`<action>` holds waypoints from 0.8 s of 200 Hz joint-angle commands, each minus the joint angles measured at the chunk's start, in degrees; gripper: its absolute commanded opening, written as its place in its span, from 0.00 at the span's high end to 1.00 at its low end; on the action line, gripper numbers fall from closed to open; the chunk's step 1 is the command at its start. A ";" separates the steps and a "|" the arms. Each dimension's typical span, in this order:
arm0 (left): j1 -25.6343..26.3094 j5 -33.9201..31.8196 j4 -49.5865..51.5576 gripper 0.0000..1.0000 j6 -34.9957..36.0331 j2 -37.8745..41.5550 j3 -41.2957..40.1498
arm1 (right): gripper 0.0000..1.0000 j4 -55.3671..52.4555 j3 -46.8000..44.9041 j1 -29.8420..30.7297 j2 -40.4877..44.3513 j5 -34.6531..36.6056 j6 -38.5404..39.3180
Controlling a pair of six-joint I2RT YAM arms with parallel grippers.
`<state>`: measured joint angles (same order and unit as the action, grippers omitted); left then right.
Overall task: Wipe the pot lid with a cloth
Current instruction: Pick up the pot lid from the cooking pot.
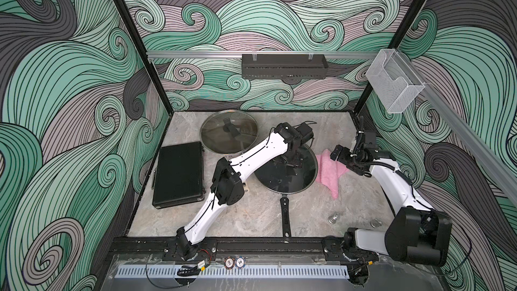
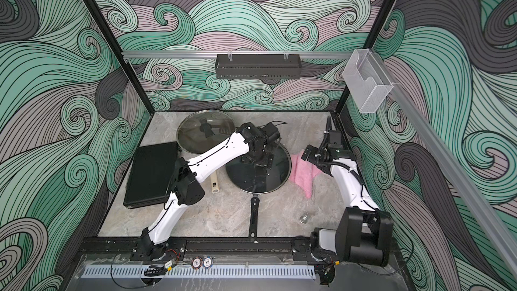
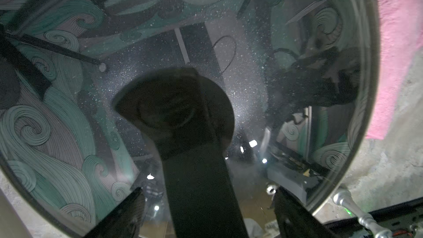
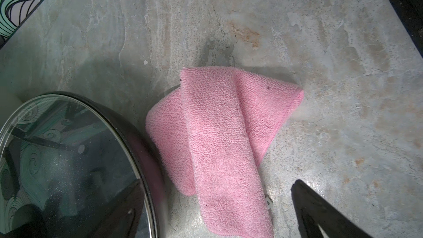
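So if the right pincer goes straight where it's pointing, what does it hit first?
Probably the pink cloth: it lies straight ahead of the open right pincer, though depth is hard to judge.

Overhead stereo pair, close downward wrist views

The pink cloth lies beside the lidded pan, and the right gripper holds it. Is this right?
No. The right gripper is open above the cloth, holding nothing, as the right wrist view shows. The cloth lies beside the lidded pan.
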<state>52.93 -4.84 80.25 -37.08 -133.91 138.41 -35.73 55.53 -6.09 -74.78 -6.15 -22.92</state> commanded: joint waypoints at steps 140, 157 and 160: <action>-2.13 -4.22 3.68 0.48 1.35 -4.89 4.96 | 0.01 2.52 -3.98 -0.59 -6.60 2.52 -0.44; -2.15 -4.34 3.59 0.57 1.81 -4.87 5.24 | 0.01 3.50 -4.61 -0.67 -7.28 1.73 -0.92; -2.13 -4.47 3.68 0.59 1.88 -4.87 5.44 | 0.01 3.52 -4.64 -0.67 -7.30 1.66 -0.99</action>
<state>52.03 -6.85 81.01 -37.19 -137.32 142.52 -33.74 51.66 -6.46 -81.65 -4.14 -23.00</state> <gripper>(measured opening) 0.467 0.993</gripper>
